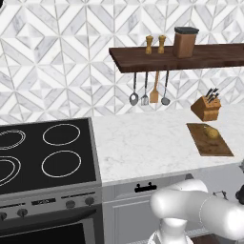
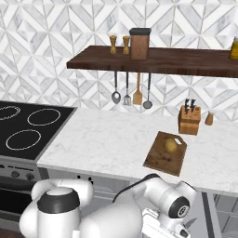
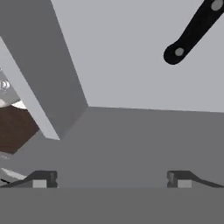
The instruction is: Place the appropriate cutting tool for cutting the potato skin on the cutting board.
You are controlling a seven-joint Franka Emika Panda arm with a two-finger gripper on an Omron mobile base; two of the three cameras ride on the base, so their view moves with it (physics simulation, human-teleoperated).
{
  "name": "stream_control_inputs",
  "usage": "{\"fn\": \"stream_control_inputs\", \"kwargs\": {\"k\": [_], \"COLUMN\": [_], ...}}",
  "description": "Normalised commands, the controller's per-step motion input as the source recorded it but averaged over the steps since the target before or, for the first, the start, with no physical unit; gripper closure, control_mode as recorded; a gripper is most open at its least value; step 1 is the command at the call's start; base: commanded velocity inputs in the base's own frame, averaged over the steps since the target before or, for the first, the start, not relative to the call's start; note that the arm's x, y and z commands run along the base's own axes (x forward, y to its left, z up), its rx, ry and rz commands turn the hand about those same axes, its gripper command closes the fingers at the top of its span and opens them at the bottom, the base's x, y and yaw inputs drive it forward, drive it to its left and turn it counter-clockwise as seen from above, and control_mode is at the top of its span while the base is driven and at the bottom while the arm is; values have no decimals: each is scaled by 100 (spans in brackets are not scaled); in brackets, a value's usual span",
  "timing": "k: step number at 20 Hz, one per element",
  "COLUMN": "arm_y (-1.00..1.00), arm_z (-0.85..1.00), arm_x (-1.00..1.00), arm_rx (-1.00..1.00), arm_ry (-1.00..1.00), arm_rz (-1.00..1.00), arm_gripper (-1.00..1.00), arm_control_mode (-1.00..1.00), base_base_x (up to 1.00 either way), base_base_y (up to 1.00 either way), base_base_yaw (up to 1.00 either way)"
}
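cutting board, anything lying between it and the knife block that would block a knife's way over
Nothing visible does. The knife block stands just behind the cutting board, with bare counter between them. Only the potato lies on the board, toward its far end.

Knife block (image 1: 206,107) blades perhaps too small.

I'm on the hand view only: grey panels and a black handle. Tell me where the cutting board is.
Observer: The cutting board lies flat on the marble counter, well to the right of the stove.
Operator: Report what's on it.
Observer: The potato sits near the board's far end. No cutting tool is on it yet.
Operator: Name the nearest knives.
Observer: A wooden knife block stands just behind the board, towards the wall, with dark handles sticking out of its top.
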Motion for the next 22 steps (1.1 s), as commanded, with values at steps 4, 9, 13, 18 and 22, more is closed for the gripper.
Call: {"fn": "stream_control_inputs", "kwargs": {"k": [4,9,13,18,22], "arm_y": [9,4,0,0,-3], "arm_z": [10,-20,-39,-33,-33], "arm_x": [77,31,15,53,34], "arm_rx": [-17,-16,-12,-6,-1], "arm_ry": [-9,-16,-20,-1,0], "arm_rz": [6,7,2,0,2], "arm_gripper": [-100,-100,-100,-100,-100], "arm_control_mode": [-100,-100,-100,-100,-100], "base_base_x": [0,0,0,0,0], "base_base_y": [0,0,0,0,0], "base_base_yaw": [0,0,0,0,0]}}
